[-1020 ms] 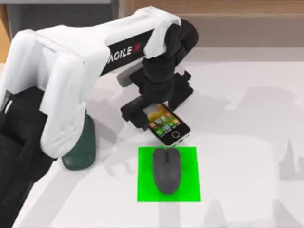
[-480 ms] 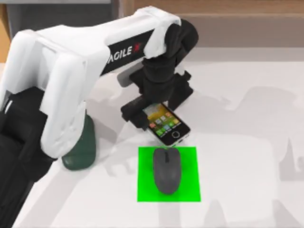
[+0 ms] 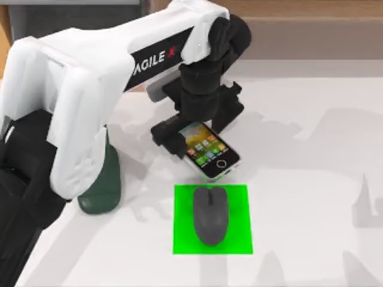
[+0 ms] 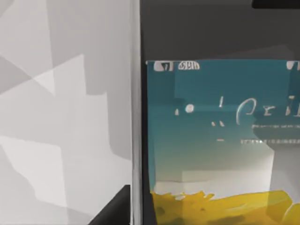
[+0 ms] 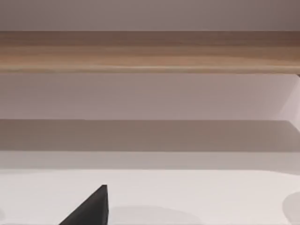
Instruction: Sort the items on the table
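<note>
**A:** Where is the phone (image 3: pixel 207 153)?

**B:** Just beyond the far edge of the green square (image 3: pixel 212 219), tilted, its near end with the round button pointing toward the square's right corner. The left gripper (image 3: pixel 192 128) is clamped on the phone's far end; the left wrist view has the screen (image 4: pixel 220 140) right up against the lens.

**A:** And the mouse (image 3: pixel 210 214)?

**B:** Lying in the middle of the green square, its nose toward the phone, a narrow gap between them.

**A:** Room to move?

**B:** The table (image 3: pixel 311 197) to the right of the square is bare white. To the square's left stands a dark green stand (image 3: pixel 103 191), partly under the left arm. Shelves (image 5: pixel 150 51) line the table's far edge.
</note>
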Robot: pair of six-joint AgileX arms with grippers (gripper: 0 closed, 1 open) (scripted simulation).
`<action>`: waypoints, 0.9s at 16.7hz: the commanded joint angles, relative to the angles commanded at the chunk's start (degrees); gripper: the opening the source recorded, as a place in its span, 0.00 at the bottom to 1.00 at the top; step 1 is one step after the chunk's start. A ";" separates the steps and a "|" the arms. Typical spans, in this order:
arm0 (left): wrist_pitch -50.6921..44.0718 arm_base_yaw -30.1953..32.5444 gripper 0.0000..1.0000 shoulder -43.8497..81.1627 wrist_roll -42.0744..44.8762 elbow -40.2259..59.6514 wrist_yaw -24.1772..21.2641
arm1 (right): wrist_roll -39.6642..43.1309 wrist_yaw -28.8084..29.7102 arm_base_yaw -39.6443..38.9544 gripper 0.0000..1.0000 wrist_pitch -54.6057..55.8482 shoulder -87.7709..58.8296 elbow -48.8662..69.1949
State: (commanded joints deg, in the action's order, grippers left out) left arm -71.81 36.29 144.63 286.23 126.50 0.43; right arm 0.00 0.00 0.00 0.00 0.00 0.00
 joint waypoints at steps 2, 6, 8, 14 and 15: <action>-1.52 0.00 0.00 -0.33 -0.05 1.35 -0.03 | 0.00 0.00 0.00 1.00 0.00 0.00 0.00; -1.47 -0.03 0.00 -0.12 0.04 1.31 -0.03 | 0.00 0.00 0.00 1.00 0.00 0.00 0.00; -0.30 0.23 0.00 -1.85 0.89 -0.22 0.91 | 0.00 0.00 0.00 1.00 0.00 0.00 0.00; 10.45 2.50 0.00 -17.40 8.90 -15.23 9.68 | 0.00 0.00 0.00 1.00 0.00 0.00 0.00; 12.97 3.02 0.00 -21.03 10.79 -18.84 11.68 | 0.00 0.00 0.00 1.00 0.00 0.00 0.00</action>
State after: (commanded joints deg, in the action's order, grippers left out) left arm -58.84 39.31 123.60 297.02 107.66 12.11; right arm 0.00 0.00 0.00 0.00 0.00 0.00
